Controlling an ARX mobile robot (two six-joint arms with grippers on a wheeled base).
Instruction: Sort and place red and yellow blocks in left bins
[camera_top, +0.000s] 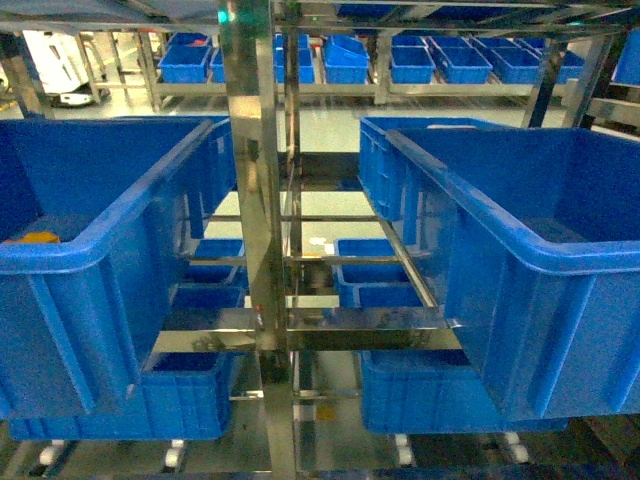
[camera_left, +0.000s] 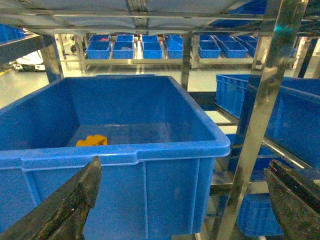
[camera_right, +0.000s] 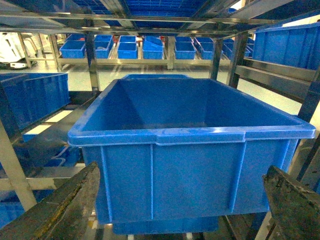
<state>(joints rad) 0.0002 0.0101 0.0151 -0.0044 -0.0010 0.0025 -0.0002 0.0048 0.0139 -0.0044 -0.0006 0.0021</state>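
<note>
An orange-yellow block (camera_left: 91, 141) lies on the floor of the big blue left bin (camera_left: 125, 152), towards its left side. In the head view the same block (camera_top: 35, 238) peeks over the rim of that left bin (camera_top: 100, 245). My left gripper (camera_left: 182, 165) is open in front of the bin's near wall, below its rim, with nothing between its fingers (camera_left: 85, 185). The right gripper (camera_right: 181, 170) is also open and empty, facing the front wall of another blue crate (camera_right: 190, 135) whose visible inside is bare. No red block shows. Neither gripper appears in the head view.
A shiny steel rack post (camera_top: 255, 200) stands between the left bin and the right crate (camera_top: 540, 250); the post (camera_left: 260, 125) is just right of the left bin. More blue crates (camera_top: 180, 400) sit on the lower shelf. Small blue trays (camera_top: 345, 60) line distant shelves.
</note>
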